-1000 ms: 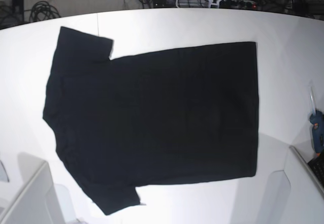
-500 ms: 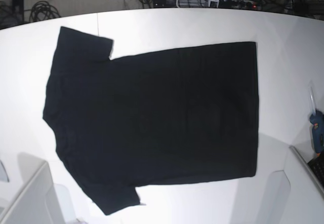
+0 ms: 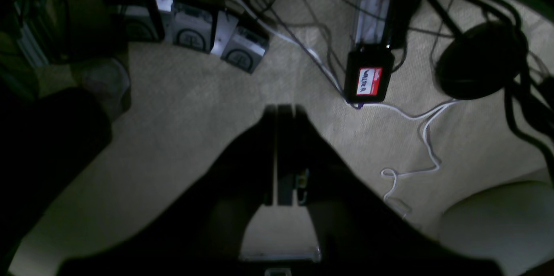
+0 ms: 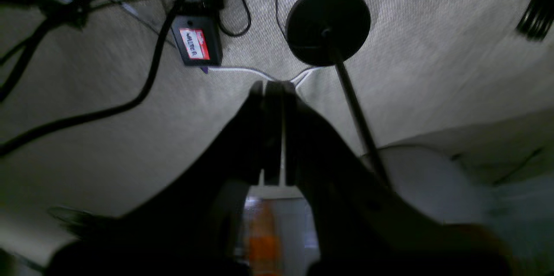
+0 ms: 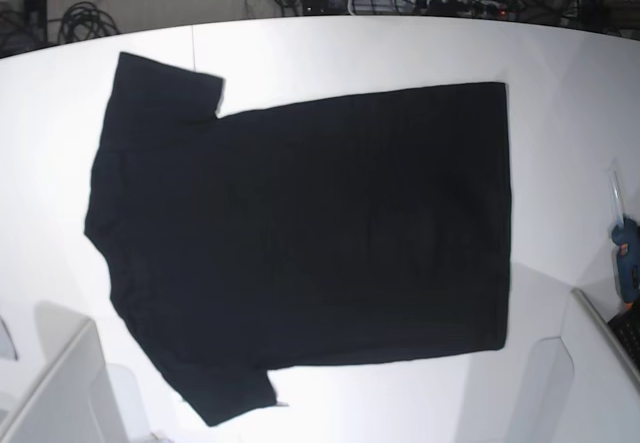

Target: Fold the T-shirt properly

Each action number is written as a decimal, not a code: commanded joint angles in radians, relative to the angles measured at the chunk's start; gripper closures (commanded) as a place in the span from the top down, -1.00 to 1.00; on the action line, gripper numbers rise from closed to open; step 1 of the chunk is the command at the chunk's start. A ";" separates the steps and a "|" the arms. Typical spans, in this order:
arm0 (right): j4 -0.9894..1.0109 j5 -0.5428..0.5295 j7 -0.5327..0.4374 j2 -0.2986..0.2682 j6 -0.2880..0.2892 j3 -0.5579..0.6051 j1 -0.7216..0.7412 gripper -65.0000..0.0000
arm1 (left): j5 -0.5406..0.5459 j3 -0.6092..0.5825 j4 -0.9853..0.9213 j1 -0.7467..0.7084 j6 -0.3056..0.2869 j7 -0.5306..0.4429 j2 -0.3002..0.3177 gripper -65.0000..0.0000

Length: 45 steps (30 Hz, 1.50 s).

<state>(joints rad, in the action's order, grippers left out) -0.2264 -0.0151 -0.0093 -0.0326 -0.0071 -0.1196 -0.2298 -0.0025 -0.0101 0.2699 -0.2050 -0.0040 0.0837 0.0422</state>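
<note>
Your T-shirt point(image 5: 300, 253) lies spread flat on the white surface point(image 5: 560, 83), plain black face up, filling most of the middle of the base view. Its hem runs down that view's right side, and its collar end and both short sleeves point to the left: one sleeve at the upper left, the other at the lower left near the surface's front edge. No print shows on the cloth you can see.

Off to the right of the shirt, near the surface's edge, you have a small blue tool point(image 5: 627, 263), well apart from the hem.

Neither arm reaches over the shirt in the base view. Your left gripper point(image 3: 283, 111) shows in its own wrist view, clenched with its fingers pressed together and nothing between them, hanging over beige carpet point(image 3: 181, 107) strewn with cables and a black box with a red label point(image 3: 368, 80). Your right gripper point(image 4: 272, 88) is likewise closed tight and empty, above the same carpet, near a round black stand base point(image 4: 327, 25).
</note>
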 commanded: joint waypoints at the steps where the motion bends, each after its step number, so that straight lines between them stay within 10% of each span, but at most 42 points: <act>1: -0.038 0.007 0.002 -0.011 0.000 -0.028 -0.046 -1.00 | 0.002 -0.001 0.045 -0.035 0.009 0.003 0.026 -1.00; 14: -0.787 0.005 0.286 0.007 0.002 -0.208 -0.412 -1.00 | 0.017 0.011 0.721 -0.465 0.009 0.003 0.160 -1.00; 25: -1.339 0.005 0.418 0.116 0.003 -0.345 -0.575 -1.00 | 0.490 0.012 1.339 -0.844 0.009 0.003 0.433 -1.00; 38: -1.777 0.000 0.469 0.144 0.003 -0.383 -0.503 -1.00 | 0.404 0.189 1.684 -0.937 0.009 0.003 0.393 -1.00; 43: -1.775 -0.213 0.469 0.115 0.003 -0.383 -0.426 -1.00 | 0.540 0.293 1.683 -0.885 0.009 0.008 0.393 -1.00; 45: -1.772 -0.332 0.469 0.078 0.003 -0.383 -0.414 -0.55 | 0.597 0.336 1.683 -0.876 0.009 0.008 0.393 -1.00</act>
<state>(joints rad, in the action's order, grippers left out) -1.9816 -0.3573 0.4889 0.0521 -0.0029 -0.4965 -0.6430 0.5957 0.3214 1.9419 -1.0664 0.0010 0.1040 0.4324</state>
